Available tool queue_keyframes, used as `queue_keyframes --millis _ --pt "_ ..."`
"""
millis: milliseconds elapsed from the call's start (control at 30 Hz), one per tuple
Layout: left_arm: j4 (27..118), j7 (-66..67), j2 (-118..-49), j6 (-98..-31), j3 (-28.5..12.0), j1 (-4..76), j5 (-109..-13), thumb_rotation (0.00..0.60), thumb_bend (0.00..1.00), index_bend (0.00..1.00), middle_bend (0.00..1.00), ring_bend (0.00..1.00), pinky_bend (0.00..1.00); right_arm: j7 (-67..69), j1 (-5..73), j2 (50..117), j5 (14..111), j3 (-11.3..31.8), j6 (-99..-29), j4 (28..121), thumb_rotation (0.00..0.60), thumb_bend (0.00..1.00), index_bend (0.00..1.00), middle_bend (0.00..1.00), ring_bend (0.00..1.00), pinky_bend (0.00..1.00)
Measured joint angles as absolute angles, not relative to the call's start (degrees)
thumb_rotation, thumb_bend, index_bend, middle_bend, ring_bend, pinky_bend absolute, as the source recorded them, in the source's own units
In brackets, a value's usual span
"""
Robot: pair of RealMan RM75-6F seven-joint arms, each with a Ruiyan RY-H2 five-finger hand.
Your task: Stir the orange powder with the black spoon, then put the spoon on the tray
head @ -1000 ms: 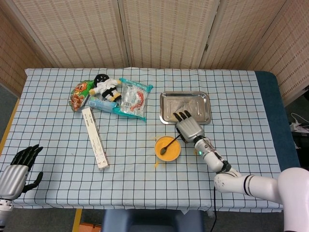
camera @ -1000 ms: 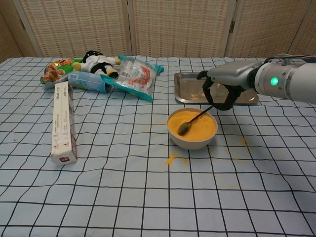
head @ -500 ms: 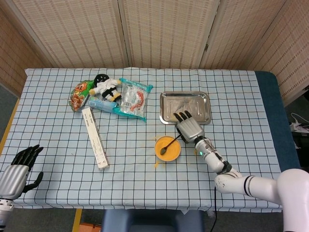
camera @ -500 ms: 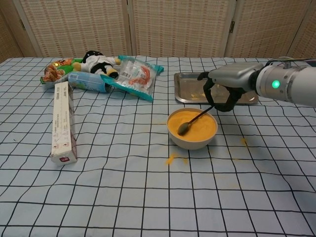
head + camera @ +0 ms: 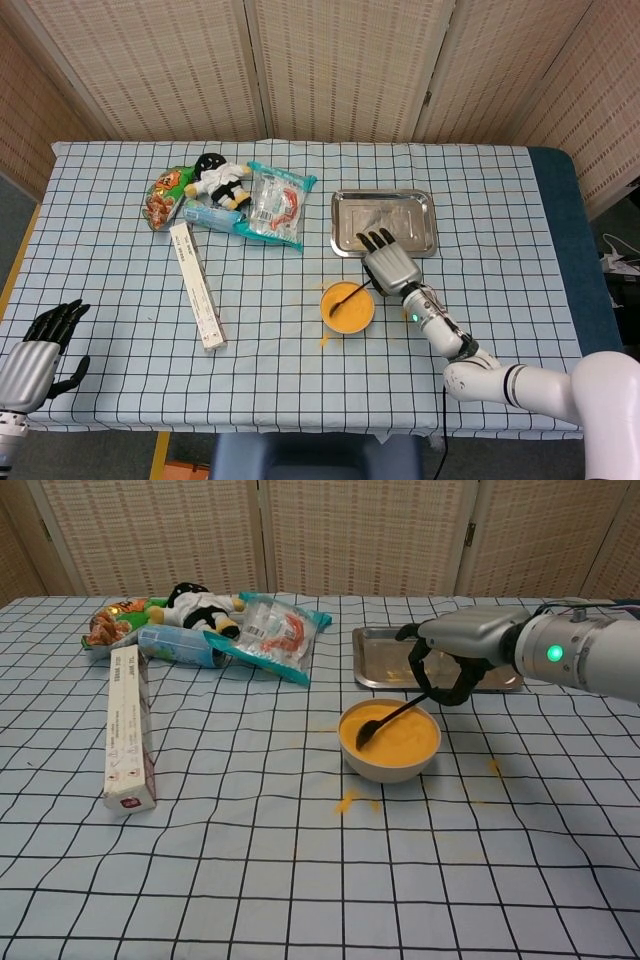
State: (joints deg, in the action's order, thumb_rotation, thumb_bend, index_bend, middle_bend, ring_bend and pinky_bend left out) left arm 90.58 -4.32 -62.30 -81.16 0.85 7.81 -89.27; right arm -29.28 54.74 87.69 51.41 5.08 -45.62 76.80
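**Spoon in the bowl, right hand on its handle**

One black spoon [image 5: 388, 720], one bowl [image 5: 390, 755] of orange powder [image 5: 400, 736], one steel tray [image 5: 383, 222], all on the checked counter [image 5: 480, 200]. The right hand [image 5: 448, 670] grips the spoon's handle end, fingers curled around it. The spoon lies slanted: its scoop rests low in the powder on the bowl's left side, and the handle rises toward the right and toward the tray just behind the bowl. The left hand [image 5: 38, 350] shows only in the head view, at the counter's near left corner, fingers apart, holding nothing. The chest view alone shows the fingers wrapped under the handle. One long box [image 5: 196, 285], one plush toy [image 5: 218, 178] and several snack packets [image 5: 272, 205] lie to the left.
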Motion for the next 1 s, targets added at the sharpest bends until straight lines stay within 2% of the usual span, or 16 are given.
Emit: queue_keyframes --millis 300,533,833,1000 --pt "90.4 -4.5 -62.3 -81.3 0.9 7.8 -89.5 0.6 0.45 0.0 0.0 0.0 0.08 -29.4 54.5 87.7 51.6 5.2 -45.6 76.7 0.6 0.36 0.6 0.0 0.0 0.0" --pt "90.3 -4.7 -62.3 -81.6 0.9 7.7 -89.7 0.6 0.45 0.0 0.0 0.0 0.08 -28.8 54.0 87.8 52.8 5.6 -46.6 76.9 0.6 0.37 0.7 0.01 0.0 0.0" --pt "90.4 -4.6 -62.3 -81.7 1.0 7.7 -89.8 0.6 0.44 0.0 0.0 0.0 0.08 -26.2 52.5 88.2 58.9 6.3 -51.1 76.7 0.6 0.42 0.85 0.1 0.0 0.03" --pt "90.6 -4.6 -62.2 -81.7 1.0 7.7 -89.8 0.6 0.44 0.0 0.0 0.0 0.08 -27.0 52.0 88.6 62.2 6.2 -53.3 75.8 0.6 0.43 0.88 0.13 0.0 0.06"
